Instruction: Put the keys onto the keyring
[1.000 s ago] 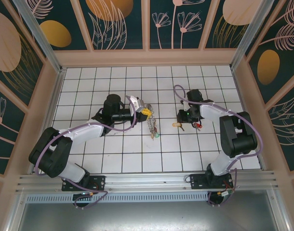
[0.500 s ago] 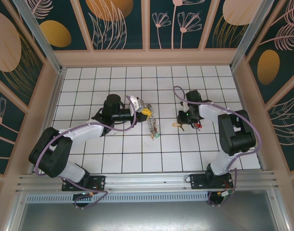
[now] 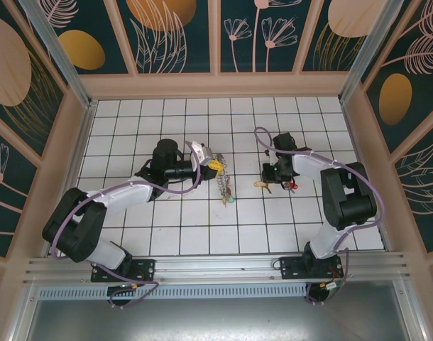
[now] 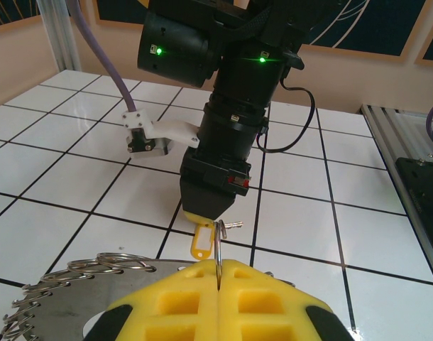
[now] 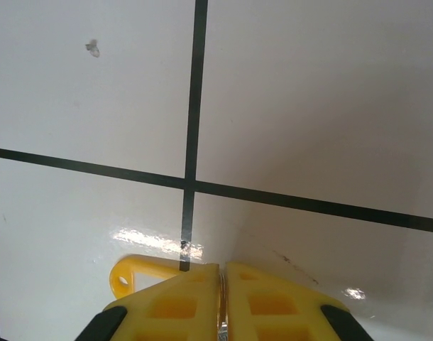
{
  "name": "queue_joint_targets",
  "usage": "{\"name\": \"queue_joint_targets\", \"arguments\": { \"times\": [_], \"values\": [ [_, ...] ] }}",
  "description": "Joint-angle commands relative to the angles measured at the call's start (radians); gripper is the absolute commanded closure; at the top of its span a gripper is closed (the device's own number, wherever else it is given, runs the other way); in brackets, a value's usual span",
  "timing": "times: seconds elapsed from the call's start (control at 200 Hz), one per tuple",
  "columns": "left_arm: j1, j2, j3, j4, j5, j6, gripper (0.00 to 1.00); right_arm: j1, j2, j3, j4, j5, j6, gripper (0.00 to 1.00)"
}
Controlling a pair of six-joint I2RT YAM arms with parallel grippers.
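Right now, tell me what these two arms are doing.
The left end effector is shut on the keyring. Across from it, the right end effector points straight down at the tiled table, closing on a yellow-tagged key that lies on the tiles. That key is not yet on the ring.

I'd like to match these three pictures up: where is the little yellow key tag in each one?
Top external: the yellow key tag sits right of centre, just left of the right end effector.
Left wrist: tag low centre, beyond the keyring, under that end effector.
Right wrist: tag bottom left, beside the end effector.
Shared landmark: the right end effector.
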Motion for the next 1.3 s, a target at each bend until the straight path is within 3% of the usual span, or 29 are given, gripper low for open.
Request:
{"name": "queue_joint_targets", "arguments": {
  "times": [0.0, 0.35, 0.676, 1.291],
  "values": [
    [-0.007, -0.01, 0.017, 0.029, 0.021, 0.004, 1.0, 0.008, 0.006, 0.028, -0.024, 0.023, 0.006, 0.89],
    [-0.007, -0.011, 0.019, 0.029, 0.018, 0.004, 1.0, 0.01, -0.019, 0.028, -0.02, 0.04, -0.005, 0.98],
    [-0.007, -0.007, 0.025, 0.032, 0.022, 0.0, 1.0, 0.01, 0.002, 0.028, -0.021, 0.045, -0.007, 0.89],
    [-0.007, -0.007, 0.02, 0.03, 0.025, -0.001, 1.0, 0.011, -0.015, 0.027, -0.02, 0.047, 0.003, 0.94]
  ]
}}
